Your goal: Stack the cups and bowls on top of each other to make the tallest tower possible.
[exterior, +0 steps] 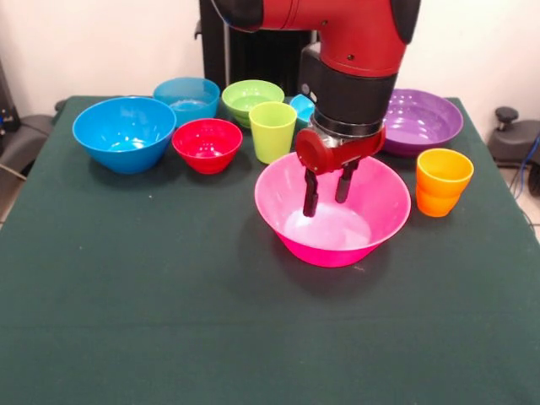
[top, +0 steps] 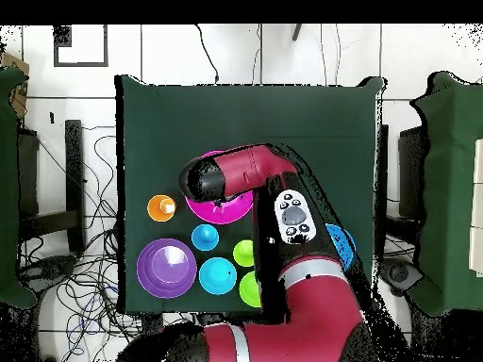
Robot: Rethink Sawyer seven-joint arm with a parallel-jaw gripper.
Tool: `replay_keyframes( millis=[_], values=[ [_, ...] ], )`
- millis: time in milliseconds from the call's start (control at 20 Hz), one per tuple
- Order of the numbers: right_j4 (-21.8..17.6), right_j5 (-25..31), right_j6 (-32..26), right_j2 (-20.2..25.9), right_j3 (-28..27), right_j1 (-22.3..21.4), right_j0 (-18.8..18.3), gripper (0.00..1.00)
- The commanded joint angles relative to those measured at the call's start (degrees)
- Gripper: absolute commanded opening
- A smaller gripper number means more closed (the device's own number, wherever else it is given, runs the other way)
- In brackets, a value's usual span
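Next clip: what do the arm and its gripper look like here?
A thick glossy red arm with rounded shells, then a black cylindrical wrist section ringed by a silver band. Beneath it sits a red round flange, carrying a gripper with two slim dark fingers. From overhead, a white oval button panel marks the arm.

From above we see the red arm (top: 274, 245) reaching across the dark green table (top: 236, 123), its head covering most of the pink bowl (top: 229, 209). Beside that bowl sits the orange cup (top: 161, 208), near the purple bowl (top: 167, 268). Two cyan-blue pieces (top: 217, 274) and lime green ones (top: 243, 252) lie against the arm.
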Motion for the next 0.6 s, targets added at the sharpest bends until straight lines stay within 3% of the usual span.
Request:
replay_keyframes(
  millis=[50, 250, 450, 600],
  values=[
    [4.0, 20.3, 15.4, -7.6, -7.7, 3.2, 6.2, 1.00],
    [6.1, 18.9, 18.3, -8.5, -9.2, 4.1, 7.0, 1.00],
    [6.6, 24.5, 14.1, -8.0, -11.9, 5.3, 7.1, 1.00],
    [6.4, 24.9, 16.8, -9.3, -12.9, 5.5, 7.8, 1.00]
  ],
)
